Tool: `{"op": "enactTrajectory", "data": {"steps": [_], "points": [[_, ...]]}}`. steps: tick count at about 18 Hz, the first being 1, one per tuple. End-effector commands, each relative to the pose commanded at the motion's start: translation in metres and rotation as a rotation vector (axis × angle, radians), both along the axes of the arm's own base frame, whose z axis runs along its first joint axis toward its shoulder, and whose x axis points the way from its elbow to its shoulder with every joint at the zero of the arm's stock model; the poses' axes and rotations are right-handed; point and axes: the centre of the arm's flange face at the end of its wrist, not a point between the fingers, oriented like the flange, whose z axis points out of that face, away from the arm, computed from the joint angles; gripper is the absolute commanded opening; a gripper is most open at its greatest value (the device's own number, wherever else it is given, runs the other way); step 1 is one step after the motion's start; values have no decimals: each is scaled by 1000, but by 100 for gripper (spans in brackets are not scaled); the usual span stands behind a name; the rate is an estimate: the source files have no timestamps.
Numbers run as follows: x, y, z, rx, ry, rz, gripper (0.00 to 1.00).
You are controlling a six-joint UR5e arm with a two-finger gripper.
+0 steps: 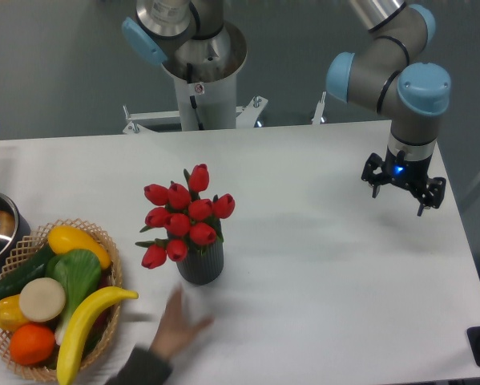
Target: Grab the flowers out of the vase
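My gripper (403,191) hangs over the right part of the white table (328,241), wrist pointing straight down, fingers spread apart, nothing in them; blue light on the wrist. No readable writing anywhere I can see. Well to its left, flowers (185,216): red tulip buds, green leaves, standing in the dark grey ribbed vase (200,263) mid-table. A blurred human hand (174,325) lies just below the vase. Wicker basket (103,241) of fruit and vegetables at far left.
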Motion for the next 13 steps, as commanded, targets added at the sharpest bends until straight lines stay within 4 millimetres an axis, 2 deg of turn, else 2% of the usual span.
{"op": "enactTrajectory", "data": {"steps": [3, 6, 8, 10, 13], "points": [[4, 6, -5, -1, -8, 0, 100], [17, 21, -8, 19, -19, 2, 100], [22, 27, -9, 84, -49, 69, 100], [38, 35, -15, 191, -112, 63, 100], [48, 43, 3, 317, -137, 40, 100]]}}
